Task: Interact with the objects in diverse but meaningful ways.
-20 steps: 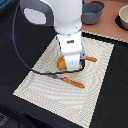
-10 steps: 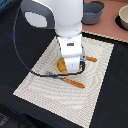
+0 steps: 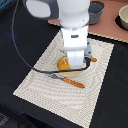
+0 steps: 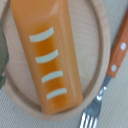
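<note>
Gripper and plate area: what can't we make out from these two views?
- Jaws: hidden behind the arm's white body in the exterior view, mostly outside the wrist view; open or shut unknown.
- Bread loaf: mostly blocked by the arm in the exterior view; one end cut off by the wrist view's edge.
- Fork: tines and handle cropped in the wrist view.
- Pot: blurred, contents unreadable.
- Wooden plate: rim only partly in frame.

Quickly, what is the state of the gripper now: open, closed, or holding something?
Gripper: cannot be told. Its fingers can't be clearly made out in either view; it hangs over the bread loaf on the wooden plate.
</note>
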